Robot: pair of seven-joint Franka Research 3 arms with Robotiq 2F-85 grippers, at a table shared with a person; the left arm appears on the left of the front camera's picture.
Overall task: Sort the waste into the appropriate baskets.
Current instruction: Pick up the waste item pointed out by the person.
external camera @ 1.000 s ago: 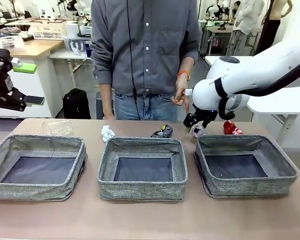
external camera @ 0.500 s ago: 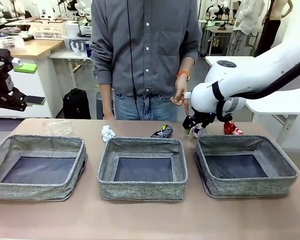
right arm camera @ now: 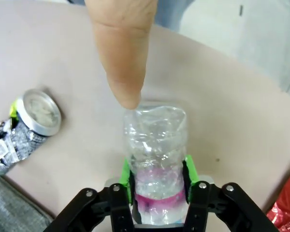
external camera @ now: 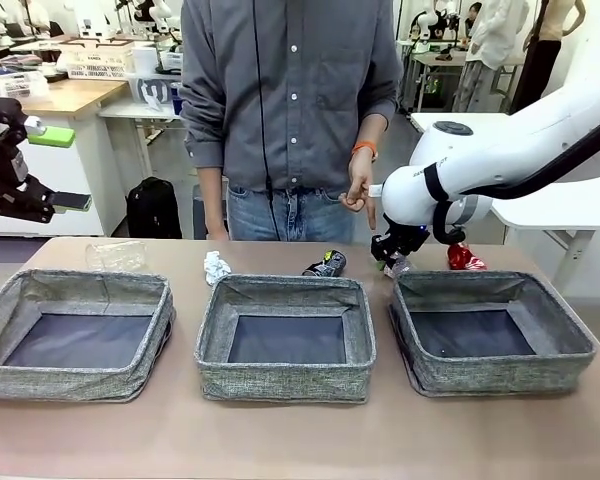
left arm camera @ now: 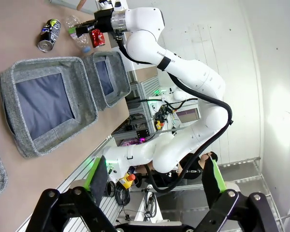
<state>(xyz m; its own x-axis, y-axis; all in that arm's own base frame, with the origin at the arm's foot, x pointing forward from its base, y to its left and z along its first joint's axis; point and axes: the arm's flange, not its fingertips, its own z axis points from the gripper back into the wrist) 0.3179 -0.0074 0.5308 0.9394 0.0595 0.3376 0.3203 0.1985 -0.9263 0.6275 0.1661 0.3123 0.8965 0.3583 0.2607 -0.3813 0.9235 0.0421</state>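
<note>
Right fingers (right arm camera: 125, 177) have shut since a second ago, clamped on the bottle (right arm camera: 155, 135); left fingers (left arm camera: 97, 178) stand wide apart.

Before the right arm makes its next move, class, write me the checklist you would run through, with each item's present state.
1. Grip: right gripper is shut on the clear bottle, pads at its pink label: ok.
2. Person clear: a finger points at the bottle's far end: not ok.
3. Bottle lifted off the table: not yet.
4. Neighbours: black can and red can lie apart from the bottle: ok.
5. Bin nearby: right basket sits just on the robot's side of the gripper: ok.
6. Left gripper open, away from the bottle: ok.
</note>
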